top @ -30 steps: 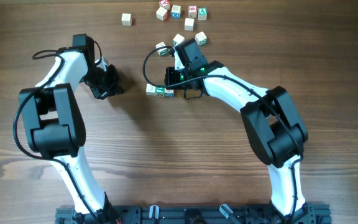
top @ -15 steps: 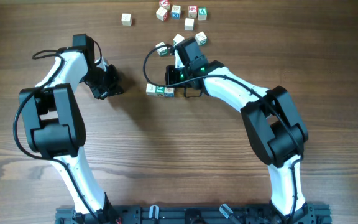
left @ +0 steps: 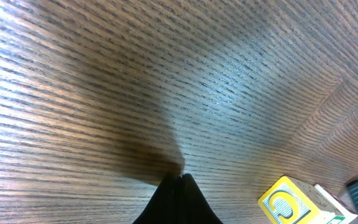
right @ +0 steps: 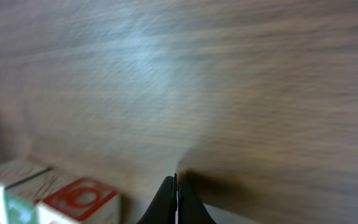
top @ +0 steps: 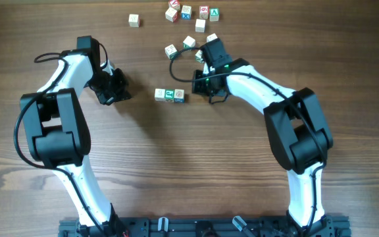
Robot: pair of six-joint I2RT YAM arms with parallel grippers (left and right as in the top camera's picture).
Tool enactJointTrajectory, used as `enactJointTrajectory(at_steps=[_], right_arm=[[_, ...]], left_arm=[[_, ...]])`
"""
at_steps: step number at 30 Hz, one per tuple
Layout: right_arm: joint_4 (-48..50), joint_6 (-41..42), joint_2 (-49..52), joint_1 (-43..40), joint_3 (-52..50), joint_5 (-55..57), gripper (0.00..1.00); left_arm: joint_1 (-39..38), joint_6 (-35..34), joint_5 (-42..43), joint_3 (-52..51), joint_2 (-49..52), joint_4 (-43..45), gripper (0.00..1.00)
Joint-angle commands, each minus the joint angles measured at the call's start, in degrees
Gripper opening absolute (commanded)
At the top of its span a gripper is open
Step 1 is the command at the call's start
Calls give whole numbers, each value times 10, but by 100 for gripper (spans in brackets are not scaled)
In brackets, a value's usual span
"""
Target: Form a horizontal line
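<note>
we see the horizontal line (top: 169,95) lying on the wooden table (top: 176,164): three small pale cubes touching side to side, the middle one marked green. nothing is gripping it.

the right gripper (top: 212,97) sits just to the right of the line, clear of its end cube. its fingers are pressed fully together with nothing between them. the left gripper (top: 121,93) is farther off on the line's left side. it is closed tight and empty too, its tip low over the wood.

in the left wrist view a yellow-marked cube (left: 289,202) shows at the lower right, with another pale cube edge right against it. in the right wrist view a red-marked cube (right: 79,199) and a green-marked cube (right: 8,193) sit side by side at the lower left. the view is blurred, and we cannot tell whether they belong to the line.

beyond the line, away from the arm bases, a few nearer loose cubes lie apart from it. a cluster of loose cubes (top: 187,11) lies farther beyond, and a lone cube (top: 133,20) sits beyond and to the left.
</note>
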Motion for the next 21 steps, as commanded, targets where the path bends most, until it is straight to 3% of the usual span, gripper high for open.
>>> enactJointTrajectory(at_steps=[1, 21], right_arm=[[-2, 9, -22, 14, 7, -59, 5], [-28, 21, -22, 16, 7, -90, 5]], left_arm=[[4, -3, -51, -9, 13, -3, 4], [4, -3, -51, -9, 13, -3, 4]])
